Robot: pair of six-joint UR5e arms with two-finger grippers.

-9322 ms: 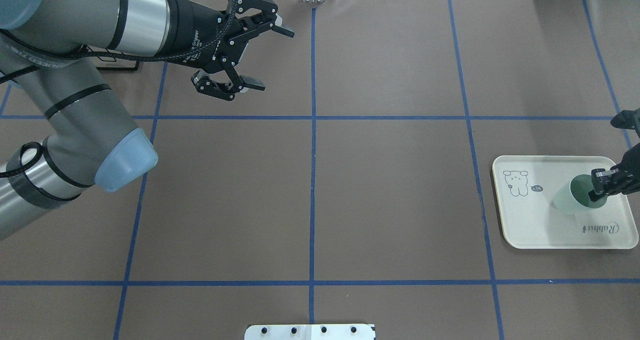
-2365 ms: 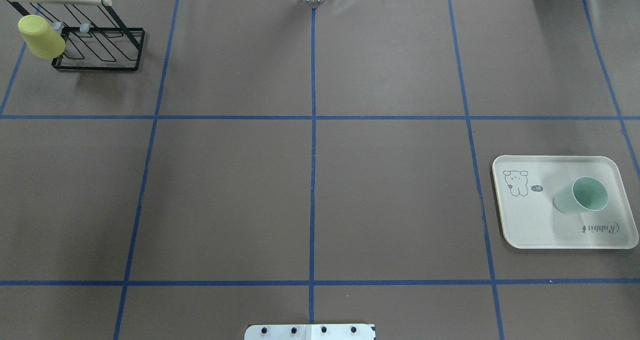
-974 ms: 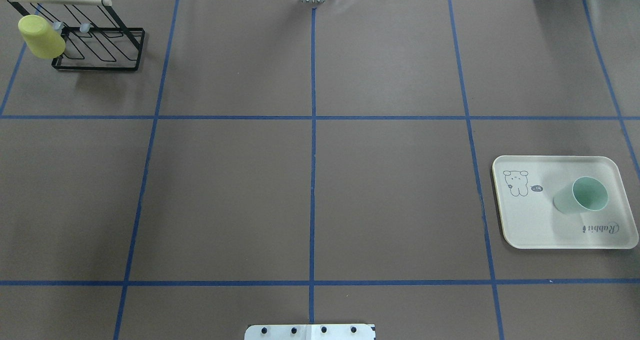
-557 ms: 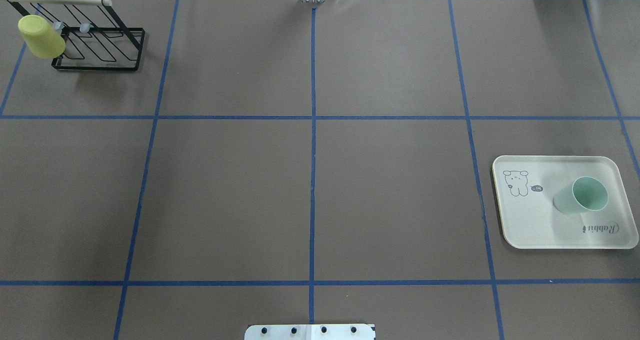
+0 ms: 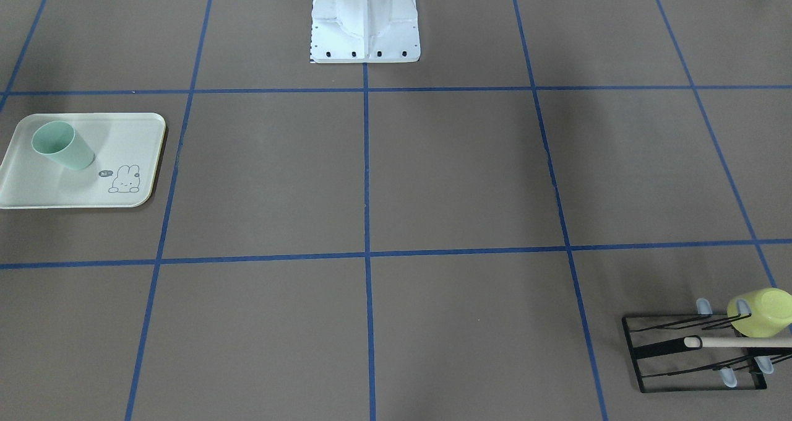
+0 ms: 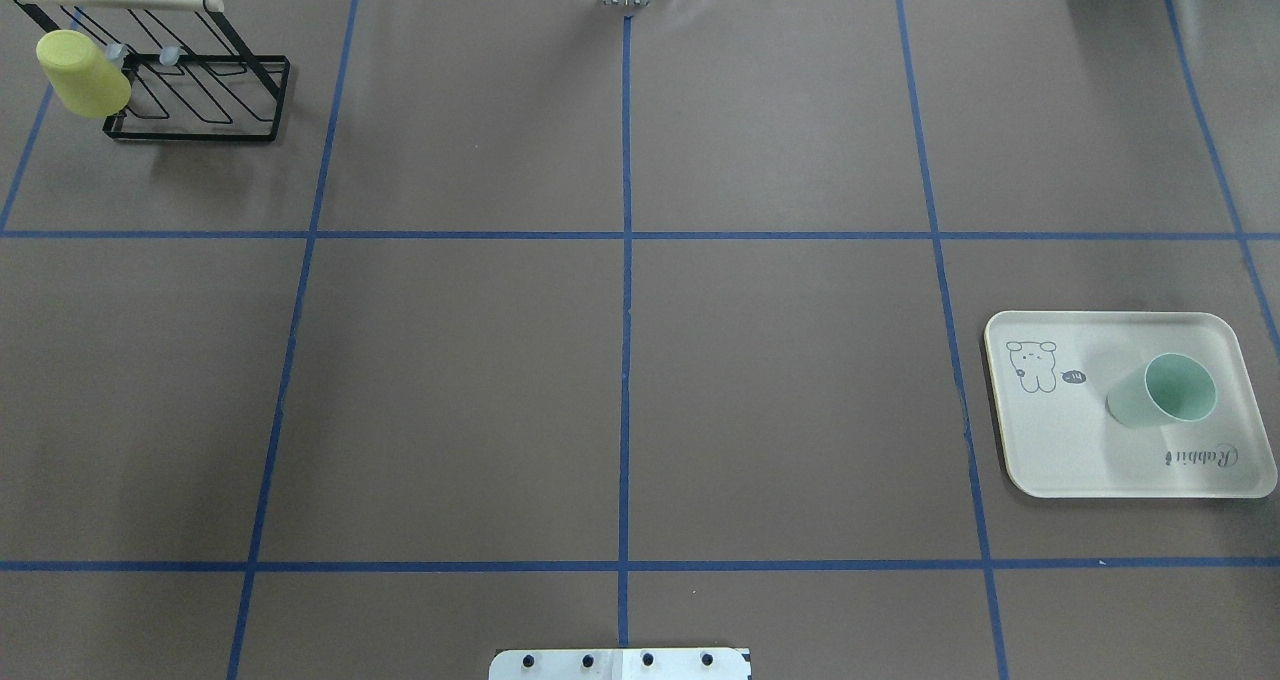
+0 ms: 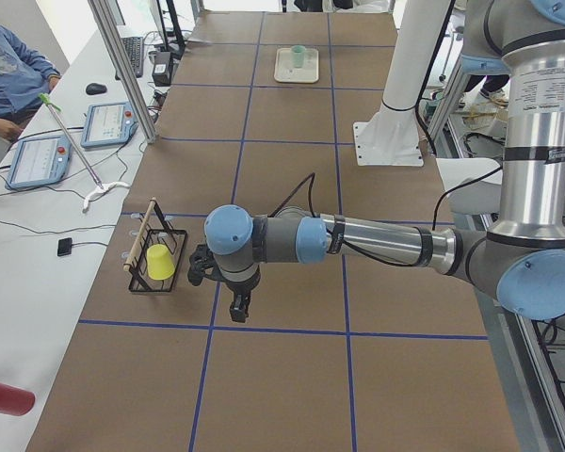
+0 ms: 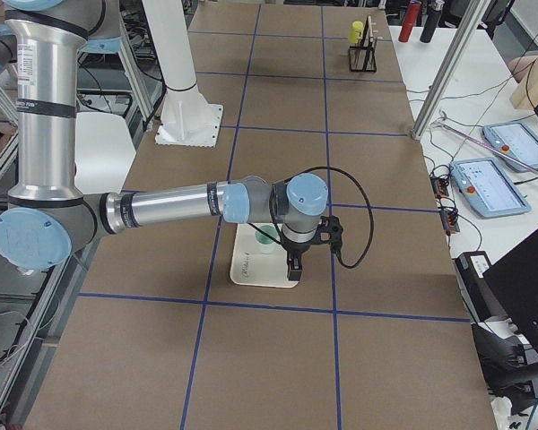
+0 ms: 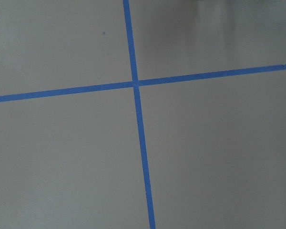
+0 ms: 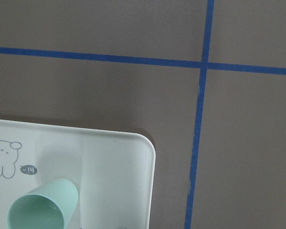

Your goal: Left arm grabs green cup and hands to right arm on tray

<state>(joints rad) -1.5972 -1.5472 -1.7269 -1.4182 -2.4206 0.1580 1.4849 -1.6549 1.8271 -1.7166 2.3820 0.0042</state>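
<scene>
The green cup stands mouth-up on the tray at the overhead frame's right, seemingly delivered, with the left arm and right arm held off the table, their fingers' spread wide.

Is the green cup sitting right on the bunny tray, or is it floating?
Touching. In the front-facing view the green cup stands with its base on the tray, its shadow starting right at the base, with no gap.
</scene>
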